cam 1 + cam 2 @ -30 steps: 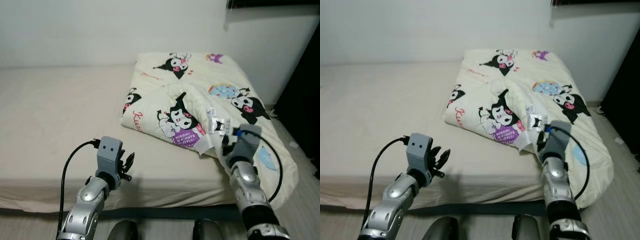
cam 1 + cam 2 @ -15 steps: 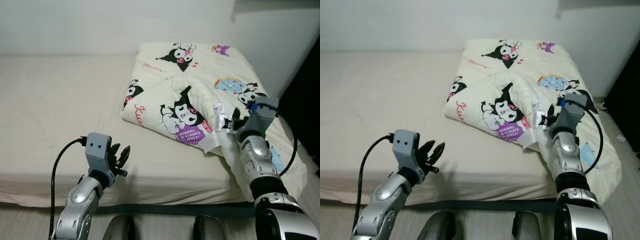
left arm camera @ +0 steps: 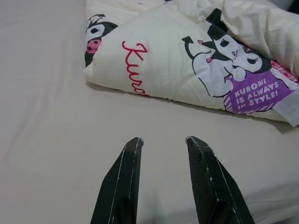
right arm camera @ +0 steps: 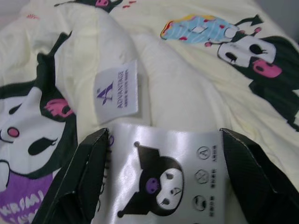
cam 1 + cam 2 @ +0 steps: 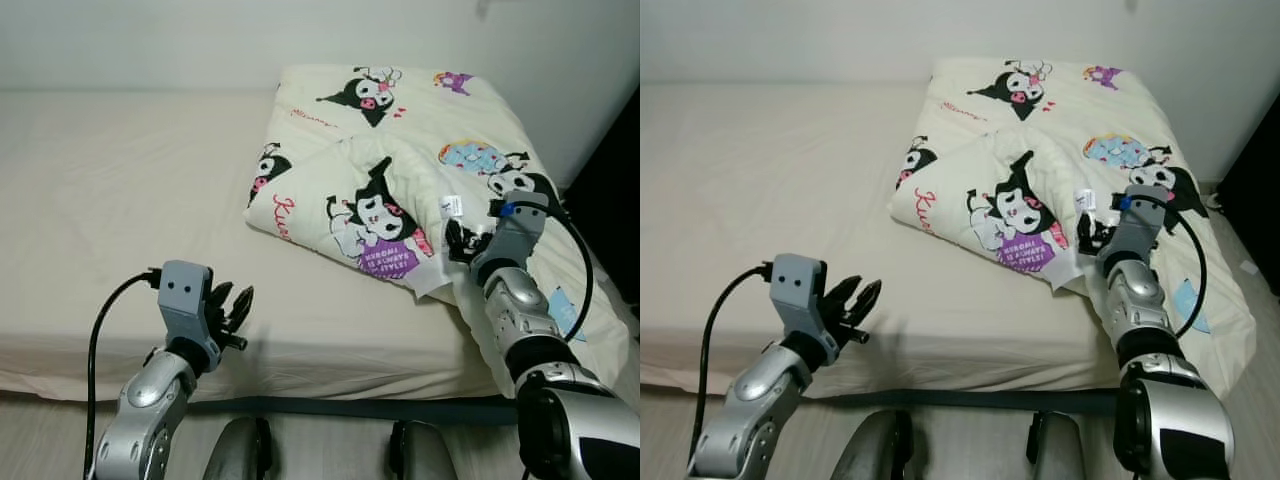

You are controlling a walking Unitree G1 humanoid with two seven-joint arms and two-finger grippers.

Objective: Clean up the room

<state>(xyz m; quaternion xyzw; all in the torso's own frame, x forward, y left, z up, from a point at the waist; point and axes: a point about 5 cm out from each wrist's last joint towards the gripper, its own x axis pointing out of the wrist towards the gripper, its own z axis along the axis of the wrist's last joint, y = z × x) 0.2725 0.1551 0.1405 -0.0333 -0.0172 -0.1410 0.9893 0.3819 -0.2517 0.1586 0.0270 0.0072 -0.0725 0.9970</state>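
Note:
A cream comforter point(image 5: 400, 150) printed with black cartoon figures lies folded and rumpled on the right half of the bed point(image 5: 120, 180). Part of it hangs over the bed's right side. My right gripper point(image 5: 458, 243) is at the comforter's near right fold, open. In the right wrist view its fingers point(image 4: 84, 177) stand wide apart with a glossy cartoon label point(image 4: 163, 179) lying between them, and a white brand tag point(image 4: 117, 91) just beyond. My left gripper point(image 5: 235, 315) hovers open over the bare sheet near the bed's front edge, well short of the comforter's folded edge point(image 3: 140, 79).
The bed's left half is bare cream sheet. A white wall point(image 5: 150, 40) runs behind the bed. A dark piece of furniture point(image 5: 618, 180) stands close to the bed's right side, with a strip of floor point(image 5: 1250, 270) between them.
The whole view has shifted as the camera moved. My right gripper has reached further onto the comforter by its tags. The left gripper stays open over the sheet.

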